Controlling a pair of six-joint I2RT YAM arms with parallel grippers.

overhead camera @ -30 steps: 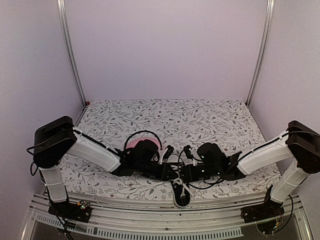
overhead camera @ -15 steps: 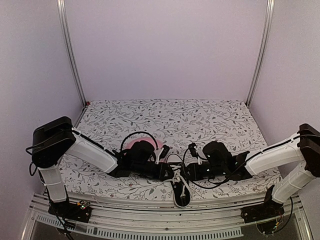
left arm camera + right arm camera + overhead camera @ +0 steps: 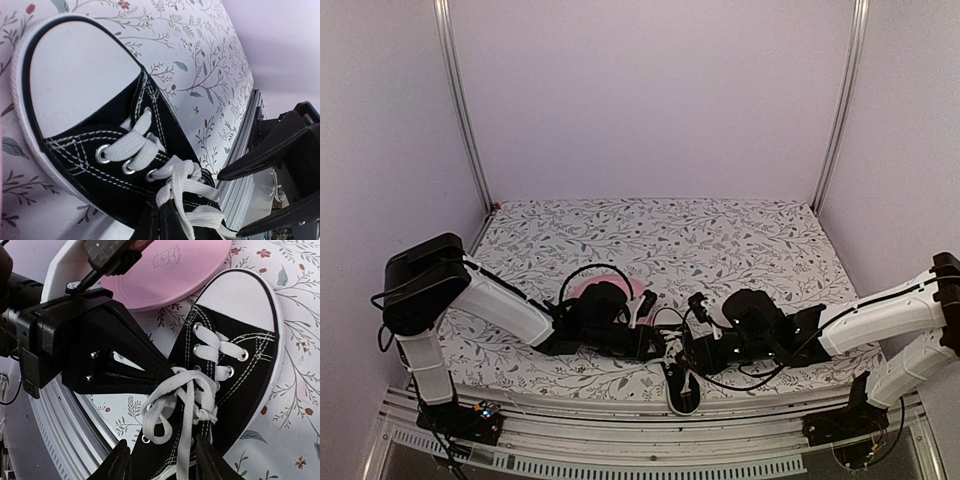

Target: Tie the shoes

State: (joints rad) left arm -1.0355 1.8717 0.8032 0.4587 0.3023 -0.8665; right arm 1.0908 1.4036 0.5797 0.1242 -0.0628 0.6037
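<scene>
Black canvas shoe (image 3: pixel 240 375) with a white rubber toe sits on the floral table (image 3: pixel 295 340). Smooth pink plate (image 3: pixel 175 275) lies beside the toe. Left fingers (image 3: pixel 135 345) pinch the laces (image 3: pixel 185 390). Right fingers (image 3: pixel 117 467) are wide.

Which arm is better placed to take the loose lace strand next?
Right. The right end effector, open, straddles the loose strand over the sneaker; the left end effector is closed on the laces at the crossing.

Black sneaker (image 3: pixel 246 390), white laces (image 3: pixel 185 390), pink plate (image 3: pixel 170 270), floral tablecloth (image 3: pixel 720 230)
</scene>
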